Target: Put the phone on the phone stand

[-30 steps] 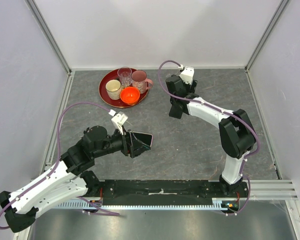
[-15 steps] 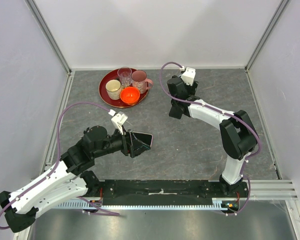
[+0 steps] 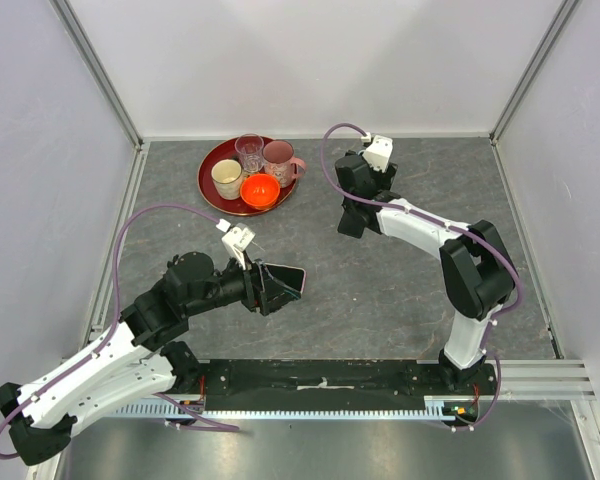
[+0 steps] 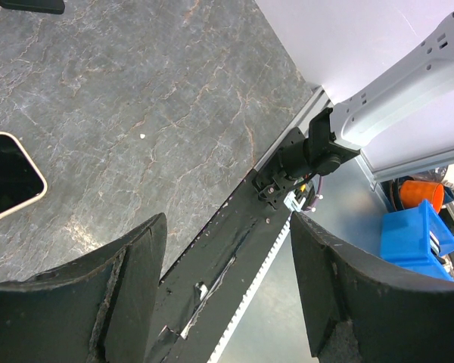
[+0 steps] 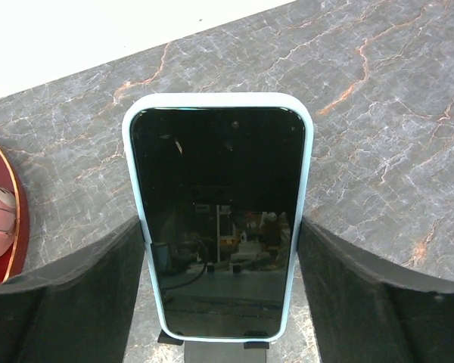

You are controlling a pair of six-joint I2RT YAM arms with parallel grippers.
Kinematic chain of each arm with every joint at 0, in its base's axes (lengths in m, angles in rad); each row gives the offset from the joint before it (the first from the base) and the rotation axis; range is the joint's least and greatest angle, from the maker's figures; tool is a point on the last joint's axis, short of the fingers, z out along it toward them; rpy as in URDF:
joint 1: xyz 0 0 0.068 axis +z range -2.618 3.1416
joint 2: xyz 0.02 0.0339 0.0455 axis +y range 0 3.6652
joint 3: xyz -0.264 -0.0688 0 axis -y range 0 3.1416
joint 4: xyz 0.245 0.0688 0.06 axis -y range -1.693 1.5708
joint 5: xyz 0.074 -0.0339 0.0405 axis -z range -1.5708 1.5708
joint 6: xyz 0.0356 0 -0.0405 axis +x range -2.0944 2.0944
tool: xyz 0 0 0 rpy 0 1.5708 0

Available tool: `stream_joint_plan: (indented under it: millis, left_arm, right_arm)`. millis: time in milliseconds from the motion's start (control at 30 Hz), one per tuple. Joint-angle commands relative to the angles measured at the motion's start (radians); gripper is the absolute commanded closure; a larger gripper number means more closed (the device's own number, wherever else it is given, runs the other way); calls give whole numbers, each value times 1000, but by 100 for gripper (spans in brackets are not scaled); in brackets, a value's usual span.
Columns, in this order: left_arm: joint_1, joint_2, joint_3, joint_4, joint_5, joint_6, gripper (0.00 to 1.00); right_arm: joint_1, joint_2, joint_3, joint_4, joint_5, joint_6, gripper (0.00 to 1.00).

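Nothing much has shifted but the right wrist, turned slightly. One phone (image 5: 219,215) in a pale case stands upright on the stand (image 5: 216,349), between the wide-spread fingers of the right hand (image 5: 221,302). Placing looks done; next, back away cleanly. A second phone (image 4: 7,178) lies on the tabletop (image 4: 174,113) beside the left hand (image 4: 227,302), also wide, holding nothing.

Grey marbled table (image 3: 380,290), white walls (image 3: 320,60)

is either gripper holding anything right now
No. Both grippers are open; the blue-cased phone sits on its stand between the right gripper's fingers, apparently unclamped.
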Motion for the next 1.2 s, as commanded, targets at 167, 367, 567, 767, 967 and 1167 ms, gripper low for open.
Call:
stream_joint_plan:
  millis: [167, 367, 567, 767, 967, 1167]
  left_arm:
    - [1, -3, 19, 22, 1, -11, 27]
    - [1, -13, 30, -12, -25, -5, 27]
    - [1, -22, 57, -112, -96, 21, 27]
    - [-1, -9, 128, -239, -259, 65, 27]
    - [-1, 35, 253, -412, -485, 84, 27]
    - [-1, 66, 290, -534, -668, 55, 25]
  right_arm:
    - [22, -90, 20, -137, -84, 30, 2]
    - [24, -202, 12, -247, -119, 13, 2]
    - [22, -415, -181, -265, -240, -16, 2]
    - [45, -494, -445, -170, -775, -30, 2]
    - [240, -578, -678, -32, -847, -22, 2]
    - [335, -547, -672, -15, -828, -39, 2]
